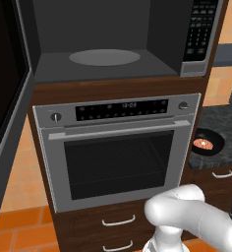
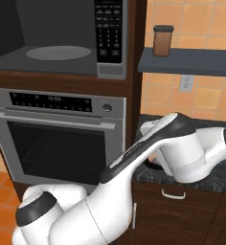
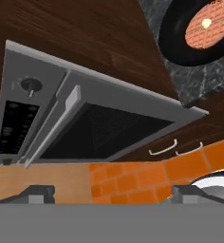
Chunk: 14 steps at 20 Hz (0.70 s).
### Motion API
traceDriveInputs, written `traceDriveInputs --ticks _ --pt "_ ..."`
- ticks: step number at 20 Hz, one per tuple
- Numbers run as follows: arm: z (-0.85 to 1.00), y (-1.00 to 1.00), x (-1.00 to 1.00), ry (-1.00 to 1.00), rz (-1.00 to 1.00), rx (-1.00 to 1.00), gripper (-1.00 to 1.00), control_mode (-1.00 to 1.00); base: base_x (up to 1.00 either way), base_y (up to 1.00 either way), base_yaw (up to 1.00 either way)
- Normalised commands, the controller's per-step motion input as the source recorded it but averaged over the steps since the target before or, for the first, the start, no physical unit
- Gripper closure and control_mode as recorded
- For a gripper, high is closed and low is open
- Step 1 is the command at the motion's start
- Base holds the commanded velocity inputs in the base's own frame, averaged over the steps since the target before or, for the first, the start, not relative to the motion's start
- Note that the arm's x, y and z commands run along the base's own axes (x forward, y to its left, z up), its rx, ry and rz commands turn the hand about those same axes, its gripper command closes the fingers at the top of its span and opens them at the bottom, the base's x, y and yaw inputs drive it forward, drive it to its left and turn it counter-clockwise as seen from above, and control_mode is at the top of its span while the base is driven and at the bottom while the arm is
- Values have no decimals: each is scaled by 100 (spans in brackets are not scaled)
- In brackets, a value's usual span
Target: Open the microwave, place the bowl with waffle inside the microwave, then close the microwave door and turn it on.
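Note:
The microwave (image 1: 104, 57) stands open above the oven, its dark interior and round glass turntable bare. The microwave door (image 1: 5, 98) is swung wide to the left. The bowl with waffle (image 1: 206, 143) sits on the dark stone counter to the right of the oven; in the hand view the black bowl (image 3: 199, 33) lies at the top right. My gripper (image 3: 116, 194) is open, fingertips (image 3: 38, 194) far apart with nothing between them. It hangs to the right of the oven, apart from the bowl. The keypad panel (image 2: 108, 31) is on the microwave's right side.
The steel oven (image 1: 118, 157) with bar handle and knobs sits under the microwave, drawers (image 1: 118, 221) below it. A brown jar (image 2: 163, 40) stands on a grey shelf over the counter (image 1: 221, 123). My arm (image 2: 134, 158) crosses in front of the counter edge.

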Motion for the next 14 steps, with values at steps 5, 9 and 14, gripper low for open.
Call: traceDriveInputs --ticks 5,9,14 --pt "-76 -27 81 4 7 3 -100 -100 0 0 0" --pt "-80 -8 66 8 4 1 -100 -100 0 0 0" --pt "-63 -29 45 4 5 2 -100 -100 0 0 0"
